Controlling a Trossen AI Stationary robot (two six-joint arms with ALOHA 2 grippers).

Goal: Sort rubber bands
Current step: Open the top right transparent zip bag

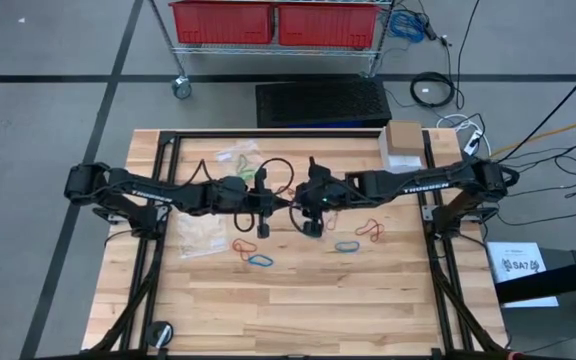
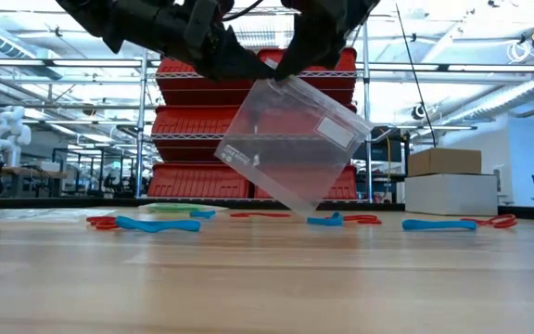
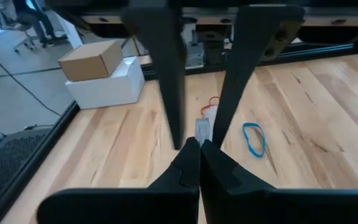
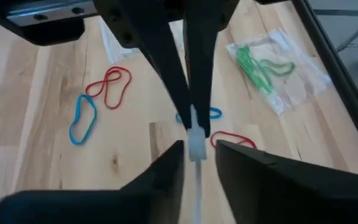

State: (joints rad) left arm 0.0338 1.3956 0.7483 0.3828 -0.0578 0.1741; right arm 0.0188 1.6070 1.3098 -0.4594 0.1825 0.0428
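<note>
A clear plastic bag point(image 2: 295, 148) with a white label hangs tilted between both arms at the table's middle. My left gripper point(image 3: 199, 148) is shut on its upper edge. My right gripper point(image 4: 199, 149) is closing, and its fingers stand either side of that same edge; I cannot tell whether they touch it. Loose red and blue rubber bands lie flat on the wood: red point(image 1: 241, 244), blue point(image 1: 260, 260), blue point(image 1: 346, 246), red point(image 1: 368, 230). Green bands sit inside another clear bag point(image 1: 236, 157) near the far edge. My left gripper pinches the clear bag's upper edge point(image 4: 193, 127) between its two fingertips, coming from the table's left and slanting down. The bag hangs tilted below the fingers. Its lowest corner point(image 2: 297, 211) is close to the table; whether it rests there I cannot tell.
A third clear bag point(image 1: 203, 235) lies on the table's left part. A cardboard box on a white box point(image 1: 405, 145) stands at the far right corner. Black frame rails point(image 1: 158, 190) run along both sides. A rack with red bins point(image 1: 273, 22) stands beyond the far edge.
</note>
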